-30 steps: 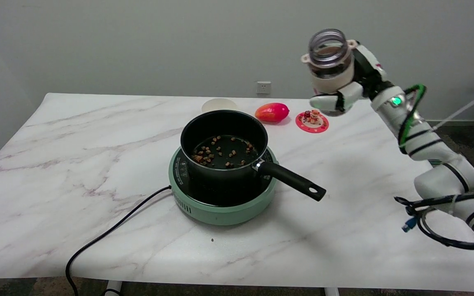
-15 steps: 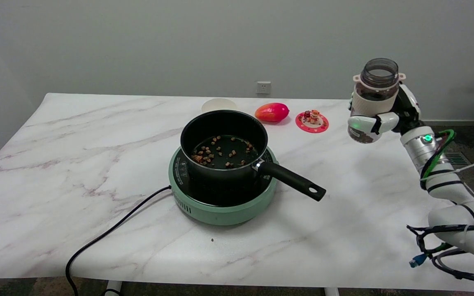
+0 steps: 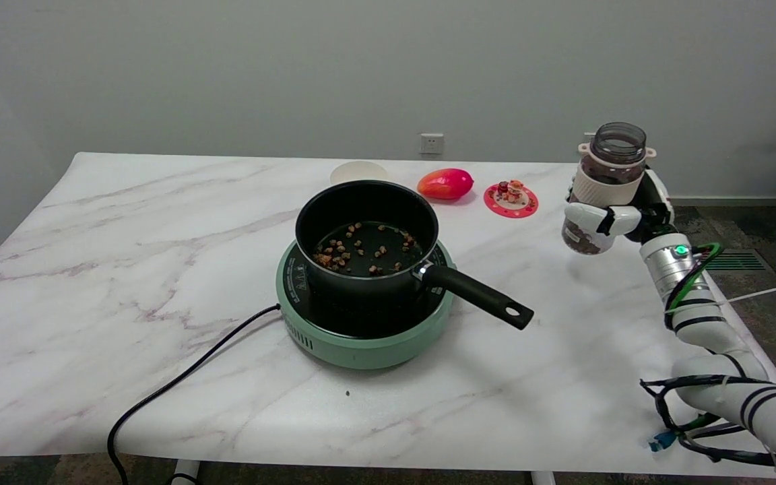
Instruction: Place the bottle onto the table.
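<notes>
A clear open-topped bottle [image 3: 609,174] with a cream band around its middle and brown pieces in its bottom stands upright in the grip of my right hand [image 3: 620,214]. The fingers wrap its lower half. Hand and bottle are at the right side of the marble table [image 3: 125,269], and the bottle's base looks slightly above the tabletop, with a faint shadow beneath it. The hand's far side is hidden behind the bottle.
A black saucepan [image 3: 366,236] with brown bits inside sits on a green induction hob [image 3: 361,337], handle [image 3: 479,296] pointing toward the right front. A black cable [image 3: 179,384] runs off the front left. Behind are a cream lid [image 3: 359,172], a red mango-like fruit [image 3: 445,183] and a red coaster with small figures [image 3: 510,199].
My right hand has carried the bottle from high above the coaster to the right and down toward the table's right side, turning it upright.
</notes>
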`<move>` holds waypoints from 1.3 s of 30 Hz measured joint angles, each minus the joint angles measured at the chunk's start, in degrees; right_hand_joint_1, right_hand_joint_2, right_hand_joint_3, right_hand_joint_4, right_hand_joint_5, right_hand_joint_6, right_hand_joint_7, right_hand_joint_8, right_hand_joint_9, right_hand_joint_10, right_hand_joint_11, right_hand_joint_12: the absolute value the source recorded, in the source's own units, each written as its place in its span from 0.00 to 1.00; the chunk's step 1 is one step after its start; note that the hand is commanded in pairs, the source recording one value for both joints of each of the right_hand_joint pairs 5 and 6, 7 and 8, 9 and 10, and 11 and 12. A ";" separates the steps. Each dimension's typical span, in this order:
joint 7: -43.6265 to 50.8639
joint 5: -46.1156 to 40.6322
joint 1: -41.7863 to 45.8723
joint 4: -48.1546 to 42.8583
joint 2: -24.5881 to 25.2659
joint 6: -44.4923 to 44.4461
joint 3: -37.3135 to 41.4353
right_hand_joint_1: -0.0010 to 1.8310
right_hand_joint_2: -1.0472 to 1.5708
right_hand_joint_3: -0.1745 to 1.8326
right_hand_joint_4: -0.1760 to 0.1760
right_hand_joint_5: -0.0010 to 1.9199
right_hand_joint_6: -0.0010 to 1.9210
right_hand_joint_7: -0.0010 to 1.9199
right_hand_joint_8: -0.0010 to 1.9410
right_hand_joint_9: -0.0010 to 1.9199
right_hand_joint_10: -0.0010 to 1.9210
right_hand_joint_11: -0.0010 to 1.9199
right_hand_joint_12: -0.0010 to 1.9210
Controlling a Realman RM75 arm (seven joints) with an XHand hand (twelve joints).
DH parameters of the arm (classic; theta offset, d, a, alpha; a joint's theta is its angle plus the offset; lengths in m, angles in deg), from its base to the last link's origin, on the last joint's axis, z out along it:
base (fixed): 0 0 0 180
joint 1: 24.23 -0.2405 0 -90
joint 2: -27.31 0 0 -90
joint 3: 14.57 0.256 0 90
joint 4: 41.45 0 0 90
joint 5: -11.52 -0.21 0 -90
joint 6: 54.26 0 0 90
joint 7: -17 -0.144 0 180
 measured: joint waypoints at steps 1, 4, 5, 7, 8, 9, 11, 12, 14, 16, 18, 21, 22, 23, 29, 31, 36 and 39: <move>-0.23 -0.25 -1.00 1.33 0.27 -0.42 -1.00 0.81 0.79 0.44 0.50 1.00 1.00 1.00 0.99 0.70 0.70 0.61 0.61; -1.02 -0.75 -3.46 4.47 0.97 -1.41 -3.46 0.82 0.77 0.45 0.50 1.00 1.00 1.00 0.99 0.69 0.69 0.61 0.61; -1.22 -0.85 -4.06 5.29 1.19 -1.62 -4.05 0.82 0.77 0.46 0.50 1.00 1.00 1.00 0.99 0.69 0.69 0.61 0.61; -1.60 -1.11 -5.53 7.22 1.81 -2.09 -5.43 0.82 0.77 0.46 0.50 1.00 1.00 1.00 0.99 0.69 0.69 0.60 0.60; -1.75 -1.26 -6.27 8.13 2.17 -2.32 -6.05 0.82 0.76 0.47 0.50 1.00 1.00 1.00 0.99 0.69 0.69 0.60 0.60; -1.87 -1.33 -6.86 8.96 2.52 -2.54 -6.61 0.82 0.76 0.47 0.50 1.00 1.00 1.00 0.99 0.69 0.69 0.60 0.60; -2.07 -1.51 -8.04 10.57 3.28 -3.00 -7.65 0.82 0.76 0.47 0.50 1.00 1.00 1.00 0.99 0.69 0.69 0.60 0.60; -2.15 -1.54 -8.52 11.26 3.62 -3.24 -8.08 0.82 0.76 0.48 0.50 1.00 1.00 1.00 0.99 0.69 0.69 0.60 0.60; -2.29 -1.72 -9.45 12.55 4.26 -3.68 -8.87 0.83 0.76 0.48 0.50 1.00 1.00 1.00 0.99 0.69 0.69 0.60 0.60; -2.42 -1.77 -10.27 13.82 5.01 -4.10 -9.62 0.83 0.76 0.48 0.50 1.00 1.00 1.00 0.99 0.69 0.69 0.60 0.60; -2.54 -1.88 -10.99 14.99 5.68 -4.48 -10.26 0.83 0.75 0.48 0.50 1.00 1.00 1.00 0.99 0.69 0.69 0.60 0.60; -2.67 -1.96 -11.85 16.48 6.57 -5.03 -11.03 0.83 0.76 0.47 0.50 1.00 1.00 1.00 0.99 0.69 0.69 0.60 0.60; -2.70 -1.97 -12.04 16.87 6.81 -5.17 -11.22 0.83 0.76 0.47 0.50 1.00 1.00 1.00 0.99 0.69 0.69 0.60 0.60; -2.73 -1.99 -12.32 17.40 7.14 -5.42 -11.43 0.83 0.76 0.47 0.50 1.00 1.00 1.00 0.99 0.69 0.69 0.60 0.60; -2.56 -2.16 -13.40 19.64 8.49 -6.66 -12.32 0.83 0.75 0.47 0.50 1.00 1.00 1.00 0.99 0.69 0.69 0.61 0.60; -2.17 -2.16 -13.65 20.15 8.83 -7.09 -12.56 0.83 0.75 0.47 0.50 1.00 1.00 1.00 0.99 0.69 0.69 0.61 0.61; -0.80 -2.45 -14.08 21.48 9.52 -8.06 -12.77 0.84 0.75 0.45 0.50 1.00 1.00 1.00 0.99 0.70 0.70 0.61 0.61; 0.38 -2.67 -14.30 22.33 10.04 -8.76 -12.78 0.84 0.76 0.44 0.50 1.00 1.00 1.00 0.99 0.70 0.70 0.61 0.61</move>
